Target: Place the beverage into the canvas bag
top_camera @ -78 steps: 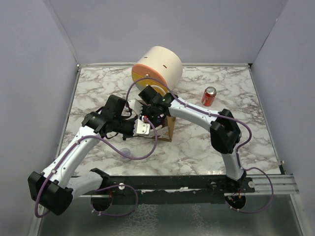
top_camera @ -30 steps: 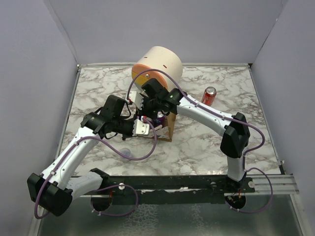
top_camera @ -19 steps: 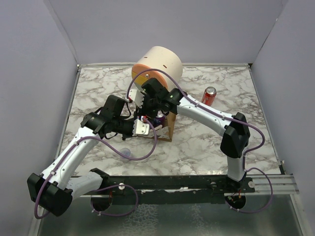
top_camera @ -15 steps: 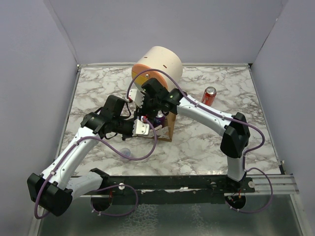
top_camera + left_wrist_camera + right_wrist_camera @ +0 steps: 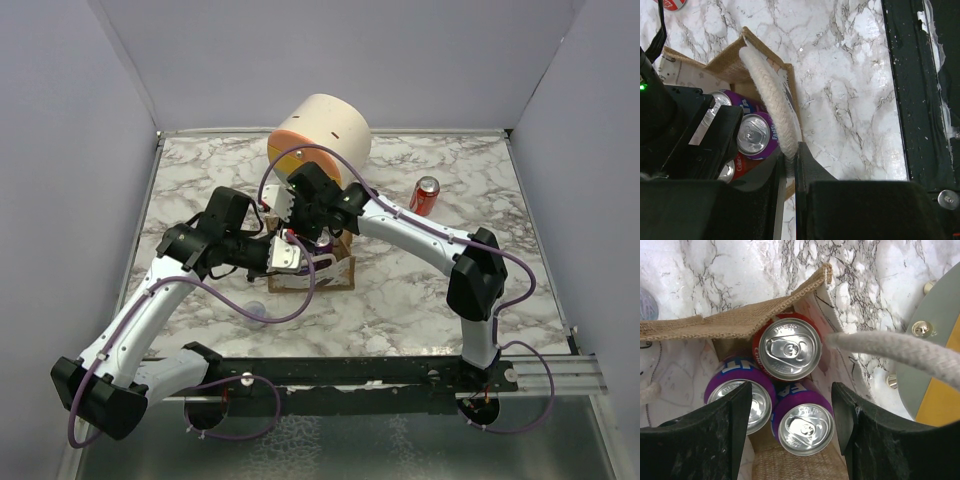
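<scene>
Now the red can [image 5: 792,350] stands upright in the canvas bag [image 5: 715,322], top up, below the right gripper [image 5: 790,396], spread and empty; the left gripper [image 5: 788,161] pinches the white handle [image 5: 767,95].

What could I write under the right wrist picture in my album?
The right gripper, open, hovers over a red can and two purple cans standing in the canvas bag.
</scene>
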